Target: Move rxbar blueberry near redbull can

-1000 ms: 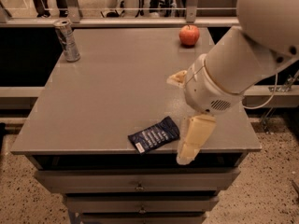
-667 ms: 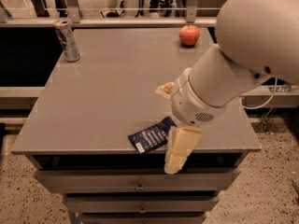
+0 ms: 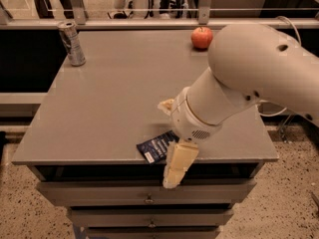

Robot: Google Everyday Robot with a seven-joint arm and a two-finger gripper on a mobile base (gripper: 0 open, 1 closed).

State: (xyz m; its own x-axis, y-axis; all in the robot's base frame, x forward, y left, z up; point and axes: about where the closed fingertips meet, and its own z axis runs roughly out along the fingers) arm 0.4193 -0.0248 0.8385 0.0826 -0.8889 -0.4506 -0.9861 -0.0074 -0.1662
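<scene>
Arm comes in from the right, angled low, gripper (image 3: 166, 144) spread wide over the table's (image 3: 109, 98) front edge, where the rxbar blueberry (image 3: 154, 149) lies flat. One bar, one redbull can (image 3: 71, 44) far back-left, one apple (image 3: 202, 37).

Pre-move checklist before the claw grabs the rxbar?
1. rxbar blueberry located: ok, flat at the front edge of the table.
2. claw open: ok, fingers spread on either side of the bar.
3. Claw touching the bar: cannot tell.
4. redbull can upright: ok, far left corner.
5. Route to the can: ok, the apple stands far right, off it.
</scene>
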